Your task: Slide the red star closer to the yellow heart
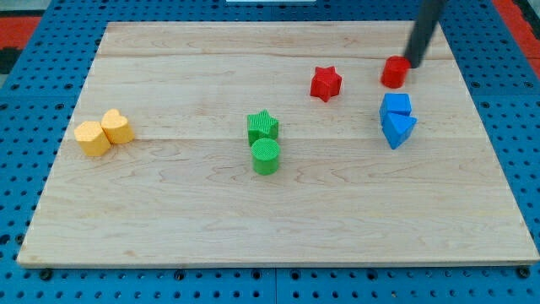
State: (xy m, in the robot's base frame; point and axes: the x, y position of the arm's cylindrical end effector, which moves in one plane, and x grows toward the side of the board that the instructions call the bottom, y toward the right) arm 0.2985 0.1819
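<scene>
Lining up on the red star-shaped block (326, 84), no jaws here, just my rod.
My tip (414, 63) touches the small red block (393, 73); next I circle round to the star's right and push left toward the yellow heart-shaped block (117, 127).

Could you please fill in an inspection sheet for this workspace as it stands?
Surface: wooden board, flat.
Job's things: red star near the view's top; two yellow blocks touching at the view's left, heart shape unclear.
Clutter: green star against green cylinder; two blue blocks together; small red block.
Grippers: none; my tip sits beside the small red block, right of the red star.
Cables: nothing seen.
Surroundings: blue pegboard.
</scene>
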